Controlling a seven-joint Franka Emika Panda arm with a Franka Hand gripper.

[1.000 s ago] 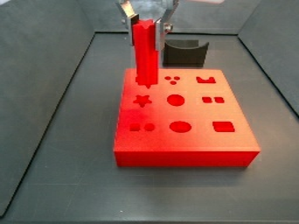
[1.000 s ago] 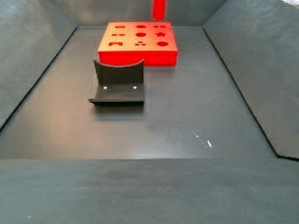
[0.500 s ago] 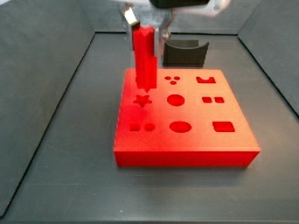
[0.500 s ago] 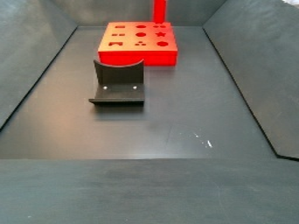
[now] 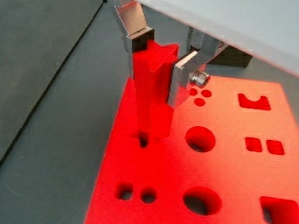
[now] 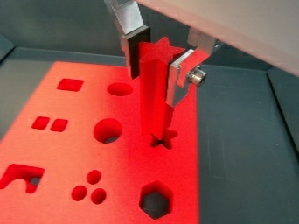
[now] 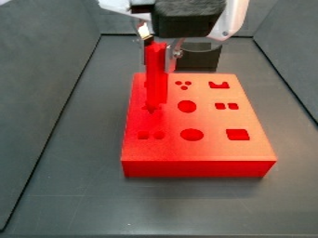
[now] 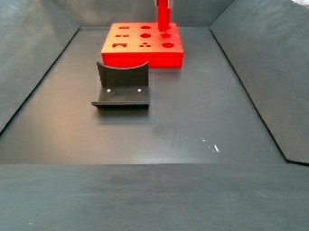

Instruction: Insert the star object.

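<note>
My gripper is shut on the upper part of the star object, a long bright red peg with a star cross-section, and holds it upright. Both wrist views show the silver fingers clamping the peg. Its lower end stands at the star-shaped hole of the red block, with the hole's points showing round it. In a side view the peg stands on the block at the far end; the gripper itself is cut off there.
The red block has several other shaped holes: round, hexagonal, rectangular. The dark fixture stands on the grey floor beside the block, also seen in a side view. Grey walls enclose the floor.
The gripper has come down with the peg. The peg's lower end has moved from just above the star hole down to it.
</note>
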